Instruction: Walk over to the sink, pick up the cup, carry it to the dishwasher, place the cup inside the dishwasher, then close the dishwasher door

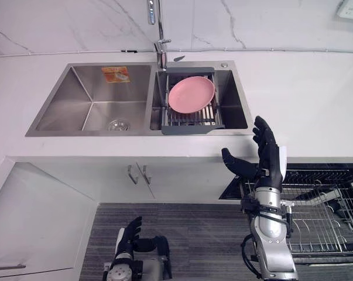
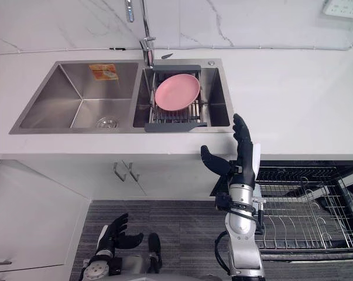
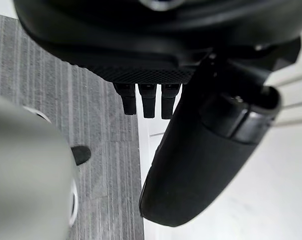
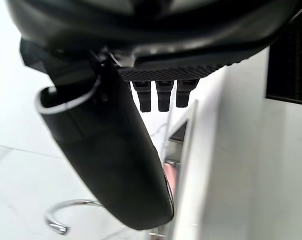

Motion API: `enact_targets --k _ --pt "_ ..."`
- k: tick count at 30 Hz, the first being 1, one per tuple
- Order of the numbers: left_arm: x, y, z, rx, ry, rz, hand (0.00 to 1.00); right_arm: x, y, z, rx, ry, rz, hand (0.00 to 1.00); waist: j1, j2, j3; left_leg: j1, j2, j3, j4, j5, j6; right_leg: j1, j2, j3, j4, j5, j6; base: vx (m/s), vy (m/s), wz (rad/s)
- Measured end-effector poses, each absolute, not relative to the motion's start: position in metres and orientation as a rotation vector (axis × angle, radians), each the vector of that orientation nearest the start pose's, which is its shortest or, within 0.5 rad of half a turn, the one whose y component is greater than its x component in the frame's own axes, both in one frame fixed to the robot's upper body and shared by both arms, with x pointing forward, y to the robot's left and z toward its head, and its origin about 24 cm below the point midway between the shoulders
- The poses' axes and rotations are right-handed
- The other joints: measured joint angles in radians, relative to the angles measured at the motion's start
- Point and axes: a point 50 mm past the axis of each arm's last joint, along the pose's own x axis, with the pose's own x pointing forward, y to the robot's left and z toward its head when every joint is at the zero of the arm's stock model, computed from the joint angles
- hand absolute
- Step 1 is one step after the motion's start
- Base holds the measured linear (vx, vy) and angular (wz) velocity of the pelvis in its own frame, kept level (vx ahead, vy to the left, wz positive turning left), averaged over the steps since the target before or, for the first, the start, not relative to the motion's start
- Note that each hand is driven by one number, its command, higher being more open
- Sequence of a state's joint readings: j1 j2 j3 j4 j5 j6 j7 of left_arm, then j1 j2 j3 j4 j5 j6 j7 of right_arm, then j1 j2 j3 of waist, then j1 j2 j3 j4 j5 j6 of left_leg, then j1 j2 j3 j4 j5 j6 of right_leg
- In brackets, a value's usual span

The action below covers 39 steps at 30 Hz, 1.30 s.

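Observation:
A pink plate point(image 1: 191, 93) lies on a grey drain rack point(image 1: 188, 123) in the right basin of the steel sink point(image 1: 94, 99); I see no cup. My right hand point(image 1: 264, 158) is raised in front of the counter edge, just right of that basin and short of it, open with straight fingers and holding nothing. In the right wrist view its thumb point(image 4: 115, 150) points toward the faucet point(image 4: 65, 215), and a sliver of the pink plate point(image 4: 170, 180) shows. My left hand point(image 1: 129, 234) hangs low over the grey floor, open and holding nothing.
The dishwasher's wire rack point(image 1: 322, 205) is pulled out at lower right, beside my right arm. A faucet point(image 1: 160, 52) stands behind the sink divider. White cabinet doors with handles point(image 1: 138, 174) sit below the counter. An orange sticker point(image 1: 115, 74) is in the left basin.

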<state>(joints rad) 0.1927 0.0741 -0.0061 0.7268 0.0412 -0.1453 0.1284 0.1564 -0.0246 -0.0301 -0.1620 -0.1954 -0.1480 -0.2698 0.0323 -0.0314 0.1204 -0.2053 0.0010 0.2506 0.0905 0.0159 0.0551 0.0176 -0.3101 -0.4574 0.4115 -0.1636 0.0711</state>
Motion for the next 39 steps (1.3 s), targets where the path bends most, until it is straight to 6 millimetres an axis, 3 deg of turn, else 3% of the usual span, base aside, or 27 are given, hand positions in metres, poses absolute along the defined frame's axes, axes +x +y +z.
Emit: enact_targets --k 1,2,4,7,8,10,11,14,16,18,20,23,24,25,27,33,39 --pt "0.126 0.19 -0.127 0.16 0.764 0.16 0.9 0.219 -0.18 0.06 -0.213 -0.174 -0.331 0.9 -0.006 -0.02 0.013 0.027 -0.014 -0.015 -0.008 -0.007 0.008 -0.05 -0.026 0.077 0.138 0.009 -0.049 0.13 0.15 0.36" --pt "0.125 0.192 -0.127 0.167 0.767 0.163 0.9 0.219 -0.18 0.059 -0.214 -0.172 -0.337 0.9 -0.013 -0.027 0.02 0.044 -0.018 -0.026 -0.017 -0.008 0.01 -0.075 -0.026 0.128 0.193 0.0 -0.066 0.16 0.101 0.57" --pt "0.122 0.196 -0.129 0.177 0.779 0.174 0.9 0.219 -0.177 0.059 -0.23 -0.174 -0.335 0.9 -0.038 -0.024 0.027 0.078 -0.019 -0.082 -0.045 -0.008 0.01 -0.135 0.07 0.267 0.224 -0.104 -0.047 0.16 0.043 0.62" --pt "0.122 0.194 -0.129 0.187 0.782 0.159 0.9 0.219 -0.173 0.06 -0.231 -0.18 -0.319 0.9 -0.038 -0.023 0.027 0.12 -0.021 -0.117 -0.075 -0.009 0.008 -0.201 0.167 0.315 0.095 -0.129 -0.045 0.15 -0.006 0.39" --pt "0.122 0.194 -0.13 0.187 0.783 0.158 0.9 0.22 -0.173 0.06 -0.23 -0.18 -0.317 0.9 -0.038 -0.023 0.027 0.122 -0.021 -0.119 -0.076 -0.009 0.007 -0.204 0.175 0.321 0.073 -0.126 -0.043 0.16 -0.059 0.32" --pt "0.122 0.195 -0.131 0.194 0.79 0.146 0.9 0.219 -0.172 0.061 -0.229 -0.186 -0.318 0.9 -0.046 -0.039 0.02 0.129 -0.038 -0.14 -0.072 -0.015 -0.007 -0.206 0.201 0.356 -0.081 -0.054 -0.049 0.16 -0.072 0.4" --pt "0.121 0.194 -0.132 0.204 0.802 0.132 0.9 0.216 -0.175 0.062 -0.236 -0.189 -0.328 0.9 -0.056 -0.034 0.018 0.136 -0.048 -0.161 -0.061 -0.019 -0.017 -0.184 0.199 0.354 -0.095 0.003 -0.036 0.23 -0.081 0.4" --pt "0.121 0.186 -0.134 0.194 0.804 0.115 0.9 0.215 -0.182 0.065 -0.254 -0.199 -0.347 0.9 -0.05 0.006 0.016 0.13 -0.018 -0.175 -0.043 -0.042 -0.031 -0.138 0.23 0.332 -0.172 0.02 -0.046 0.26 -0.08 0.17" --pt "0.122 0.186 -0.134 0.195 0.803 0.111 0.9 0.212 -0.186 0.066 -0.256 -0.2 -0.368 0.9 -0.049 0.01 0.018 0.11 0.003 -0.186 0.024 -0.086 -0.042 -0.094 0.251 0.312 -0.219 0.03 -0.051 0.25 -0.084 0.2" --pt "0.125 0.185 -0.133 0.192 0.793 0.111 0.9 0.202 -0.188 0.076 -0.258 -0.236 -0.385 0.9 -0.048 0.017 0.025 0.042 0.048 -0.154 0.239 -0.17 -0.051 -0.037 0.278 0.288 -0.246 0.035 -0.051 0.18 -0.058 0.22" --pt "0.126 0.183 -0.131 0.171 0.78 0.125 0.9 0.198 -0.185 0.089 -0.256 -0.294 -0.376 0.9 -0.041 0.024 0.029 0.01 0.082 -0.129 0.382 -0.209 -0.059 0.004 0.297 0.293 -0.258 0.035 -0.051 0.16 0.0 -0.09" --pt "0.133 0.181 -0.127 0.151 0.751 0.14 0.9 0.197 -0.179 0.11 -0.261 -0.408 -0.343 0.9 -0.017 0.025 0.033 -0.032 0.084 -0.141 0.478 -0.237 -0.072 0.022 0.291 0.34 -0.277 0.035 -0.052 0.12 0.073 -0.35" --pt "0.135 0.176 -0.127 0.138 0.744 0.136 0.9 0.2 -0.178 0.114 -0.278 -0.439 -0.332 0.9 -0.018 0.04 0.038 -0.031 0.084 -0.19 0.422 -0.23 -0.076 0.022 0.296 0.352 -0.277 0.034 -0.05 0.09 0.166 -0.49" --pt "0.135 0.175 -0.127 0.139 0.744 0.126 0.9 0.206 -0.178 0.112 -0.297 -0.434 -0.325 0.9 -0.013 0.041 0.038 0.008 0.071 -0.227 0.328 -0.22 -0.071 0.022 0.295 0.38 -0.279 0.03 -0.039 0.07 0.155 -0.37" --pt "0.137 0.176 -0.126 0.161 0.737 0.107 0.9 0.208 -0.178 0.104 -0.316 -0.398 -0.312 0.9 -0.019 0.013 0.042 0.036 0.04 -0.21 0.27 -0.192 -0.058 0.018 0.267 0.41 -0.287 0.031 -0.036 0.07 0.146 -0.13" --pt "0.13 0.181 -0.13 0.2 0.767 0.096 0.9 0.209 -0.179 0.086 -0.424 -0.316 -0.253 0.9 -0.022 0.013 0.042 0.074 0.009 -0.174 0.207 -0.18 -0.039 0.014 0.238 0.459 -0.297 0.031 -0.034 0.04 0.079 -0.12" --pt "0.129 0.185 -0.135 0.217 0.804 0.089 0.9 0.211 -0.185 0.066 -0.537 -0.215 -0.235 0.9 -0.036 0.011 0.04 0.113 0.004 -0.157 0.108 -0.136 -0.034 0.009 0.238 0.486 -0.327 0.05 -0.005 0.02 -0.017 -0.14"
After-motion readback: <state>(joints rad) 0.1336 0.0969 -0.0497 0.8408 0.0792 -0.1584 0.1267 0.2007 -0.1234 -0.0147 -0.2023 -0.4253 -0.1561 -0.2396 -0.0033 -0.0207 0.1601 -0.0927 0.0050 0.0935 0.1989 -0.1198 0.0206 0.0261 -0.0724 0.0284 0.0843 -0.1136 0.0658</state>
